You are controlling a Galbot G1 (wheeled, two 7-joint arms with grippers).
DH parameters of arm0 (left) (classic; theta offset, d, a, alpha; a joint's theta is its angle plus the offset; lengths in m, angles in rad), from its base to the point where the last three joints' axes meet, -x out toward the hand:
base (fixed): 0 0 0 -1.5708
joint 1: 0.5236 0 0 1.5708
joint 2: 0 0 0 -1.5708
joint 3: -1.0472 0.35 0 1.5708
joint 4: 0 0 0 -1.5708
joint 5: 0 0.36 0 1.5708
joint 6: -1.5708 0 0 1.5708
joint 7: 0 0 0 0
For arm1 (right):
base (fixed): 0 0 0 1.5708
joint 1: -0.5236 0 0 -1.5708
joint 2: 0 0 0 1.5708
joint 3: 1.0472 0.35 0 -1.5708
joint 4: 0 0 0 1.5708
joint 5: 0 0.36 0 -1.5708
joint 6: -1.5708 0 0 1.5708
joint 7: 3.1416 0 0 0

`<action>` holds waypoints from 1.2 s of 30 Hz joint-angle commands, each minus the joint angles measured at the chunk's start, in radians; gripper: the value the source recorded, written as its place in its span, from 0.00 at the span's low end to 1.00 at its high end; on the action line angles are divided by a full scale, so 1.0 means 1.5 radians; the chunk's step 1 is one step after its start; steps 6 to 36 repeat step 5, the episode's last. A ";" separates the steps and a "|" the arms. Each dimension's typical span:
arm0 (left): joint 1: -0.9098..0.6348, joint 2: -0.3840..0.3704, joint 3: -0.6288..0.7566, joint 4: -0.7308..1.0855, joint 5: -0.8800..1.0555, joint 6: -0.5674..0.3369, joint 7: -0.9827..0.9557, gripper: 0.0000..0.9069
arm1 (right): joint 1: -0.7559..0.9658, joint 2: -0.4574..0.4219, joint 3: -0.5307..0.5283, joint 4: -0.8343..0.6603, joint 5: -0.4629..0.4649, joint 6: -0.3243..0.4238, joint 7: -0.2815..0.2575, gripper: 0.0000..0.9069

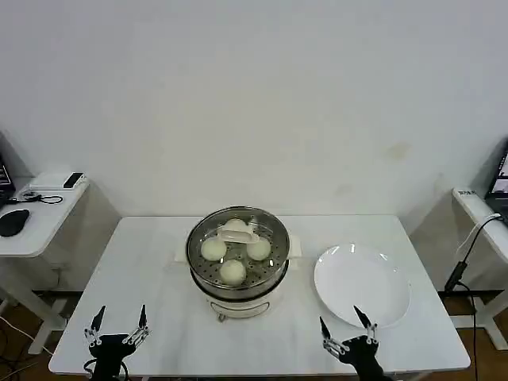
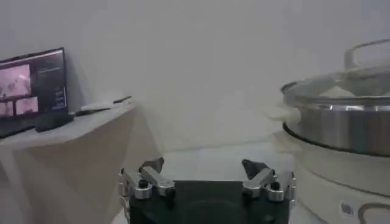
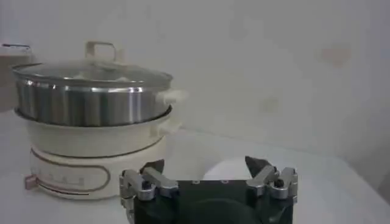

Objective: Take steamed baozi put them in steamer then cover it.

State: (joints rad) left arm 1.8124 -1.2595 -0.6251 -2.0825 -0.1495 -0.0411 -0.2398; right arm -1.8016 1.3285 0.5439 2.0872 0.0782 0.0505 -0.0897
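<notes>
A white table [image 1: 159, 262] stands before a plain pale wall. At its middle sits one steamer [image 1: 238, 274], its cover [image 1: 237, 240] on, holding what look like four steamed baozi [image 1: 232, 271], the farthest partly hidden by the handle. One bare white plate [image 1: 361, 284] lies beside it. Both the left gripper [image 1: 119, 321] and the right gripper [image 1: 348, 325] hover spread apart, holding nothing, at the near edge.

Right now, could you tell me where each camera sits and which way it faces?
Head view: high on the robot, looking down at the table; the covered steamer, white plate, left tool and right tool, both open.
Left wrist view: low, behind the left tool, facing the wall, steamer at the right edge.
Right wrist view: low, behind the right tool, facing the wall, steamer at the left.
Shared: steamer and cover.
</notes>
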 commanded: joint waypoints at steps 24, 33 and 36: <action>0.020 0.002 0.002 0.008 0.008 0.009 0.007 1.00 | 0.000 0.005 -0.014 -0.004 -0.013 -0.008 0.010 1.00; 0.020 0.002 0.002 0.008 0.008 0.009 0.007 1.00 | 0.000 0.005 -0.014 -0.004 -0.013 -0.008 0.010 1.00; 0.020 0.002 0.002 0.008 0.008 0.009 0.007 1.00 | 0.000 0.005 -0.014 -0.004 -0.013 -0.008 0.010 1.00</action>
